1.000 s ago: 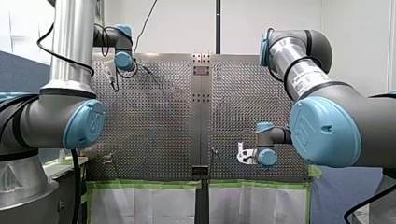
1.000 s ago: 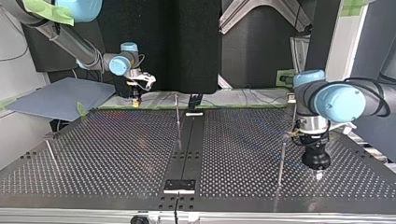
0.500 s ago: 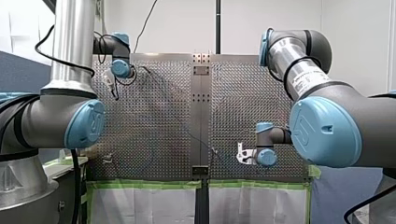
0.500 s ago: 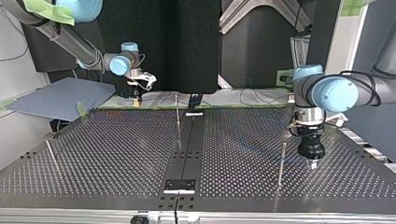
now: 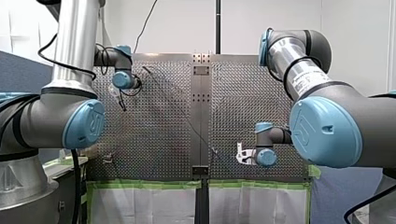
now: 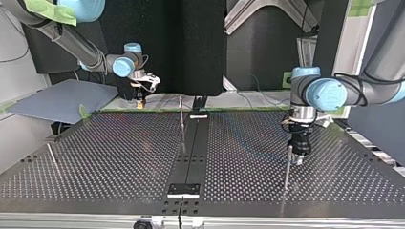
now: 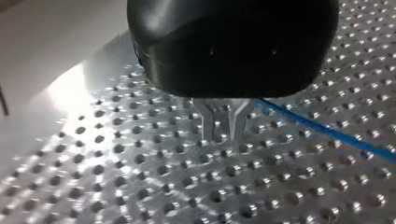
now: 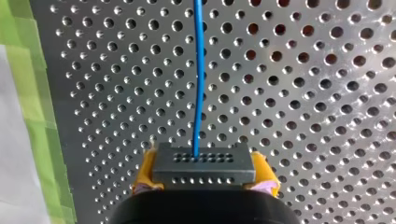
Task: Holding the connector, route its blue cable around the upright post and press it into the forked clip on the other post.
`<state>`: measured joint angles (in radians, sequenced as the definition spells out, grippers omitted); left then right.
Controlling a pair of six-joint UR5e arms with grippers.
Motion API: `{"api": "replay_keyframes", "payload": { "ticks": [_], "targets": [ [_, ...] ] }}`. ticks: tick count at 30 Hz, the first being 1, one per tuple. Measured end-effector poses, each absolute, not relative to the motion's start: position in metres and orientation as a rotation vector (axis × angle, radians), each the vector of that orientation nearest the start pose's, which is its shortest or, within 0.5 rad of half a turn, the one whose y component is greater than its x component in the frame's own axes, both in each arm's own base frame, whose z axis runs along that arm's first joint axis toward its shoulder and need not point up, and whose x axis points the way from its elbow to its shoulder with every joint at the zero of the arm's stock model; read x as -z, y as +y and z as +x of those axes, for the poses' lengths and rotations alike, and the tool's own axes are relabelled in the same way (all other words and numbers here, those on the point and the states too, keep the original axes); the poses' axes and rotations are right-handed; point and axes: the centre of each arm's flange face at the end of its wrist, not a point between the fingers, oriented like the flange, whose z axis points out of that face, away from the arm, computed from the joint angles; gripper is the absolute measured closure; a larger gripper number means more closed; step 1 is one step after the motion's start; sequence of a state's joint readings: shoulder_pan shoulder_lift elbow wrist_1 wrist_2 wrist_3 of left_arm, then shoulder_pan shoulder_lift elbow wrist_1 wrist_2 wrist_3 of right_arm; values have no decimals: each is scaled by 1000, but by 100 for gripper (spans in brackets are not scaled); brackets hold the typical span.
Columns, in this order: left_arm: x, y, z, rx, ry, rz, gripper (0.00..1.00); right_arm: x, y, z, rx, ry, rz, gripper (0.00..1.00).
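At the top view's right, my left pincer [image 6: 297, 161] hangs just beside a post [image 6: 287, 168] on the desk [image 6: 119, 157]. At its far left, the connector [image 8: 204, 165] sits in my right pincer [image 6: 139, 103], with the cable [image 8: 199, 70] running ahead.

Dark connector [image 8: 204, 158] clamped in right end effector [image 8: 205, 173]; blue cable [image 8: 199, 70] straight ahead.

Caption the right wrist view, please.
My right end effector grips a black connector; its blue cable runs ahead over the perforated table.

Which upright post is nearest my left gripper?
The thin metal post at the top view's right: my left gripper hangs beside its top; the centre post and left post stand far off.
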<state>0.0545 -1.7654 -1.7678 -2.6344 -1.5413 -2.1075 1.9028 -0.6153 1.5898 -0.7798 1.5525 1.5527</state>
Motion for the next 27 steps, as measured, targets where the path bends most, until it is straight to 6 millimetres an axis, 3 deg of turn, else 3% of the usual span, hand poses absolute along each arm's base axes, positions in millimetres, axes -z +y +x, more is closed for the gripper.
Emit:
{"api": "replay_keyframes", "payload": {
  "ticks": [1,2,3,5,6,8,9,11,27],
  "targets": [
    [-341,-106,562,421,1413,-400,55,34,-566,338,-1330,-1125,1634,100],
    [-341,-107,563,427,1415,-396,47,34,-566,338,-1330,-1125,1634,100],
    [-340,-107,563,431,1418,-391,47,34,-566,338,-1330,-1125,1635,100],
    [-340,-106,563,429,1421,-392,27,34,-567,338,-1330,-1125,1634,100],
    [-339,-105,563,424,1424,-398,27,34,-567,338,-1330,-1125,1634,100],
    [-338,-103,562,412,1428,-409,11,34,-567,338,-1330,-1125,1634,100],
    [-337,-101,562,403,1431,-418,11,34,-567,338,-1330,-1125,1633,100],
    [-336,-98,561,391,1437,-431,0,34,-567,338,-1330,-1125,1633,100],
    [-336,-94,561,425,1433,-478,0,34,-567,338,-1330,-1125,1634,100]
  ]
}}
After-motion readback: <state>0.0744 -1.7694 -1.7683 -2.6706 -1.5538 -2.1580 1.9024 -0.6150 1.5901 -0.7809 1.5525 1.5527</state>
